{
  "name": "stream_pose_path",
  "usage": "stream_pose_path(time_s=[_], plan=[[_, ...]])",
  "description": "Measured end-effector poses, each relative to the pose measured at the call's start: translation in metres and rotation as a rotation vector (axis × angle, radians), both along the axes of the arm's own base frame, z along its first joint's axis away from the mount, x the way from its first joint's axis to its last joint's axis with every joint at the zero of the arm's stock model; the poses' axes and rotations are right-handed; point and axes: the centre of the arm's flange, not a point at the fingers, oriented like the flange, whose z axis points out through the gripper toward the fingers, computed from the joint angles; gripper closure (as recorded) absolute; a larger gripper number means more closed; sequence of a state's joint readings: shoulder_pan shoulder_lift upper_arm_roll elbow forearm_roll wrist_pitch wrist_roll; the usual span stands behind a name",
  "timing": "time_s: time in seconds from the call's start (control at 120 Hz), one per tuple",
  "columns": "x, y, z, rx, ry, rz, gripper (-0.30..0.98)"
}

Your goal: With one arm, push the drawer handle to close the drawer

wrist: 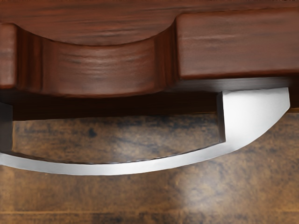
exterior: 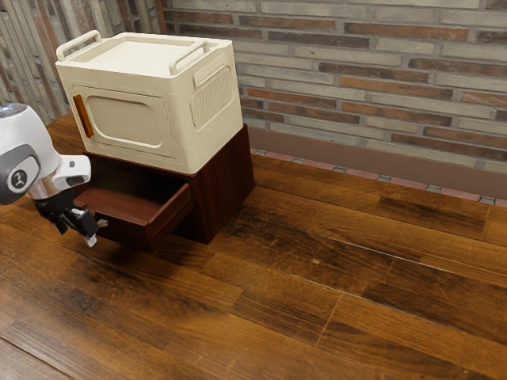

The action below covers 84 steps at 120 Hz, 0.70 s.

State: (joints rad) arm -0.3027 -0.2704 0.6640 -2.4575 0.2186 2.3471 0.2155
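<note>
Exterior view shows the drawer [exterior: 172, 212] open, wrist view its handle [wrist: 252, 109]; I cannot tell how the fingers [exterior: 84, 223] stand.

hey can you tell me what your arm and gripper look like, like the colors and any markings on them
My arm has a smooth, rounded white shell. A round, dark grey joint cover carries a small pale mark, too small to read. Nearer the hand there is a silvery section, and the gripper is mostly black and angular.
</note>
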Motion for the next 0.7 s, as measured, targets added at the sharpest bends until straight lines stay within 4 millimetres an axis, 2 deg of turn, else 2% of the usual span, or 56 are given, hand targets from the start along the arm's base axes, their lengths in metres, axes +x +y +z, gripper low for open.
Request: stream_pose_path(time_s=[0.067, 0.225, 0.342, 0.492, 0.7], plan=[[0.001, 0.0, 0.0, 0.004, -0.001, -0.006, 0.03], [0.003, 0.001, 0.001, 0.008, -0.007, -0.017, 0.43], [0.005, 0.002, 0.005, 0.014, -0.015, -0.022, 0.61], [0.006, 0.003, 0.006, 0.016, -0.019, -0.025, 0.71], [0.014, 0.0, 0.006, 0.028, -0.015, -0.034, 0.76]])
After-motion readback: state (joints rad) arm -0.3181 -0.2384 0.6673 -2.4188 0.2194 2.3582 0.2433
